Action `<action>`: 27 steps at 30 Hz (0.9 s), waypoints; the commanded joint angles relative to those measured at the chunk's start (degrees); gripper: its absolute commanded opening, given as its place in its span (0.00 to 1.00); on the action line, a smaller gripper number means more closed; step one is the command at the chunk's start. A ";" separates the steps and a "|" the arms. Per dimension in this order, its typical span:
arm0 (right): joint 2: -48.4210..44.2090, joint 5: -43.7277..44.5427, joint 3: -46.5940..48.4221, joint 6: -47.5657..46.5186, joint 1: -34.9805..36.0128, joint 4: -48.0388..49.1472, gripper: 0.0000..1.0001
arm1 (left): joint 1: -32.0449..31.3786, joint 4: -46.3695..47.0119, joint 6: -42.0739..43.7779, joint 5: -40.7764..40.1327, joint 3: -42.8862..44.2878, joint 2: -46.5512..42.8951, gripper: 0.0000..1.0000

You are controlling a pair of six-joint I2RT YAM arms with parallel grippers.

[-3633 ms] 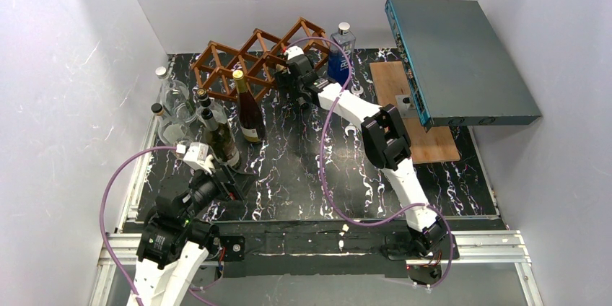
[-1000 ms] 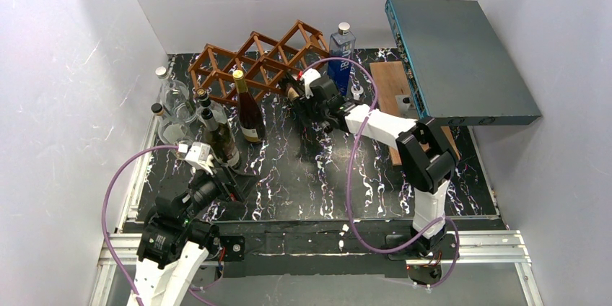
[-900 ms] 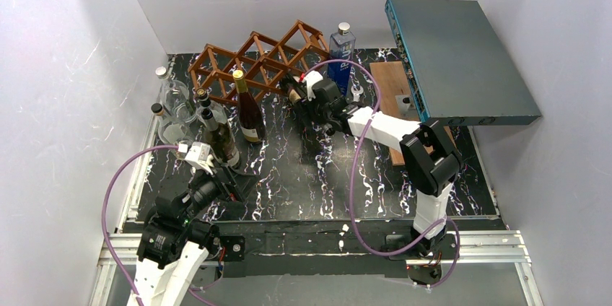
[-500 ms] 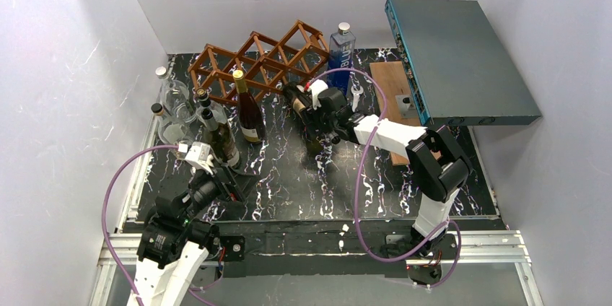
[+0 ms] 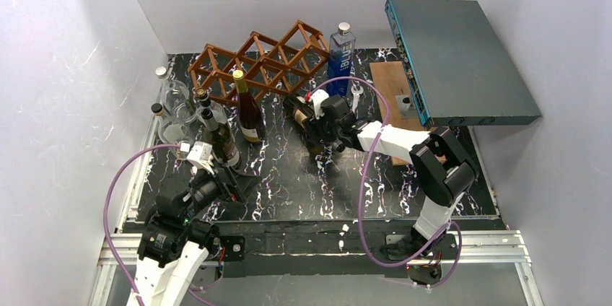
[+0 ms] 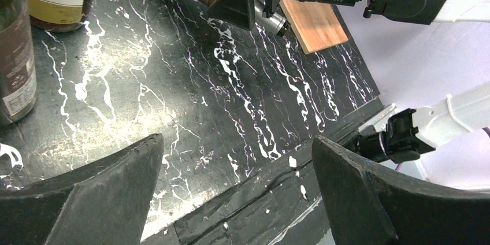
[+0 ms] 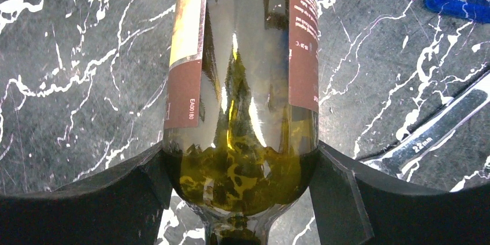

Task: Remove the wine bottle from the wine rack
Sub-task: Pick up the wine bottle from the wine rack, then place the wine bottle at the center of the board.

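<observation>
Black white-veined bench (image 5: 289,183), white walls (image 5: 72,68) around; just in front of the rack (image 5: 260,60) the right pincer (image 7: 241,167) grasps the bottle (image 7: 242,83), left pincer (image 6: 237,149) spread wide, empty.

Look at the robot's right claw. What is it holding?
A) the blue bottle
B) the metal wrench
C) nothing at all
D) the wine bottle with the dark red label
D: in the right wrist view the right claw squeezes both sides of the wine bottle, just where the glass starts narrowing to the neck.
</observation>
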 commanded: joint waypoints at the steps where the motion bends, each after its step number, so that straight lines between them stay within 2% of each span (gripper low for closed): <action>1: -6.92 -2.20 0.19 -5.74 0.21 2.20 0.17 | 0.19 2.33 1.34 5.40 -1.06 1.71 0.99; 10: -14.56 -7.96 -2.08 -16.00 0.23 -8.50 0.17 | 0.12 6.51 3.37 14.98 -0.92 6.93 0.99; 18: -18.79 -13.69 -4.45 -23.11 0.19 -16.06 0.17 | -2.61 11.25 7.37 17.96 0.62 10.93 0.99; 21: -19.52 -14.59 -4.88 -25.10 0.19 -18.18 0.17 | -9.59 12.57 9.75 13.21 1.18 14.41 0.99; 27: -20.77 -15.11 -5.45 -27.45 0.07 -22.36 0.14 | -31.37 14.19 20.46 -6.43 4.25 24.05 0.99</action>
